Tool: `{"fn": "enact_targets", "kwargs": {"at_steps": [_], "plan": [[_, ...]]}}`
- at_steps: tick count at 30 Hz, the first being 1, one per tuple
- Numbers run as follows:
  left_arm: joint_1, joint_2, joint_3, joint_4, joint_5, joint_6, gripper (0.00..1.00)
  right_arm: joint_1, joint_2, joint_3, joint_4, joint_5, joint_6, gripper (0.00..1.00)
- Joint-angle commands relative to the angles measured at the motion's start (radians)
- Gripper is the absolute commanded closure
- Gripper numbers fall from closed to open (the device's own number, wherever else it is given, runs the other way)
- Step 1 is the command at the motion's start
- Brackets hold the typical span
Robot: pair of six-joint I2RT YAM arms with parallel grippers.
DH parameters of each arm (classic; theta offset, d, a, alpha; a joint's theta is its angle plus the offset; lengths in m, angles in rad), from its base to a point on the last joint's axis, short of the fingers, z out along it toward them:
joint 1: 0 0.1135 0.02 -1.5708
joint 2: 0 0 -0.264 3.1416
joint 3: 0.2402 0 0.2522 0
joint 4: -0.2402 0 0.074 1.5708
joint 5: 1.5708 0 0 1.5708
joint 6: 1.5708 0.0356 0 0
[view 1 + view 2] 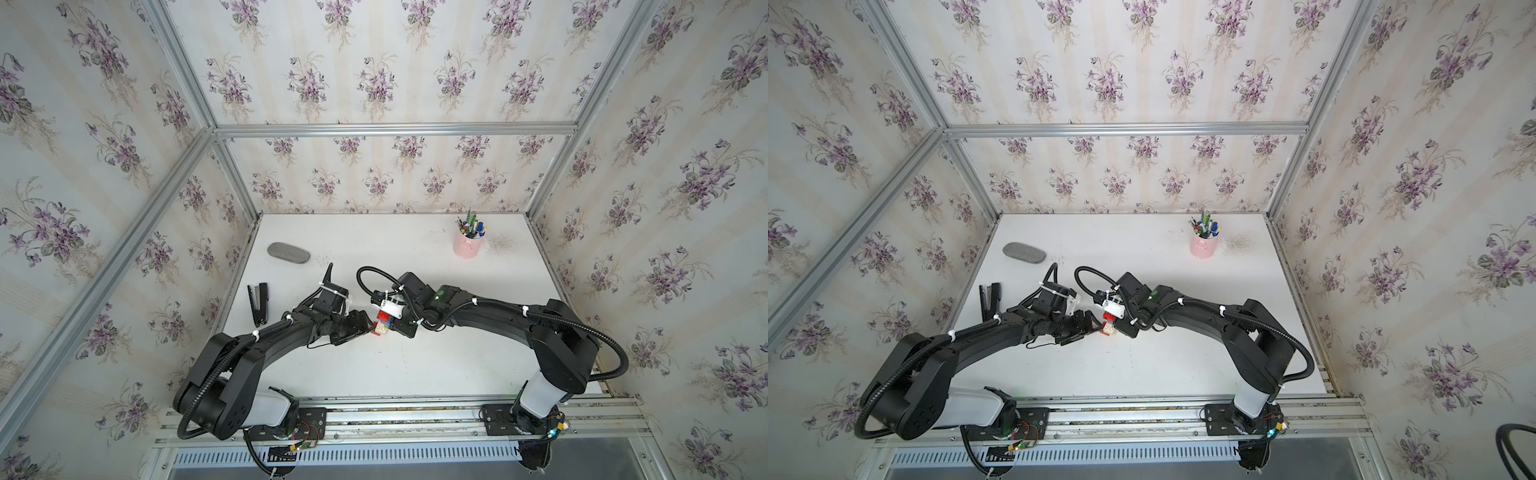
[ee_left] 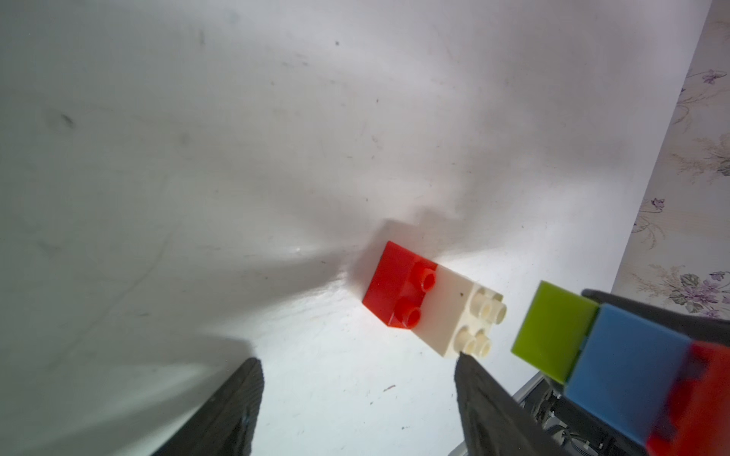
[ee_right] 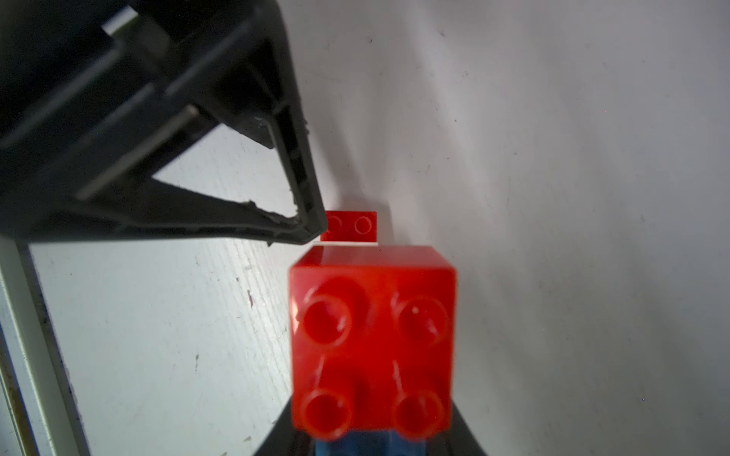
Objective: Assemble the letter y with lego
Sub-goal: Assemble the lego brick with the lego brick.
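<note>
Left pincer (image 2: pixel 357 359): standing spread; joined red-and-white plastic bricks (image 2: pixel 430 304) lying just beyond its tips.
Right pincer (image 3: pixel 371 448): pinching blue plastic bar (image 2: pixel 628 375) bearing red brick (image 3: pixel 371 335), lime-green brick (image 2: pixel 553 331).

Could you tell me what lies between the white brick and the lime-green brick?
Only bare white tabletop between the white studded plastic brick and the lime-green plastic brick, shown in the left wrist view.
</note>
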Motion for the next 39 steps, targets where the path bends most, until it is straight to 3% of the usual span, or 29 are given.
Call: {"fn": "enact_targets", "kwargs": {"at_steps": [1,18,25,39], "plan": [[0.001,0.005,0.005,-0.013,0.005,0.002,0.22,-0.001,-0.005,-0.005,0.024,0.001,0.003,0.73],[-0.006,0.067,-0.030,0.082,0.052,-0.045,0.20,0.000,-0.010,-0.017,0.026,0.009,0.011,0.73],[-0.007,0.063,-0.015,0.008,0.004,-0.018,0.26,-0.001,-0.014,-0.013,0.025,0.016,0.008,0.73],[-0.019,0.096,0.017,-0.076,-0.056,0.023,0.28,-0.004,-0.010,-0.016,0.016,-0.002,-0.010,0.73]]}}
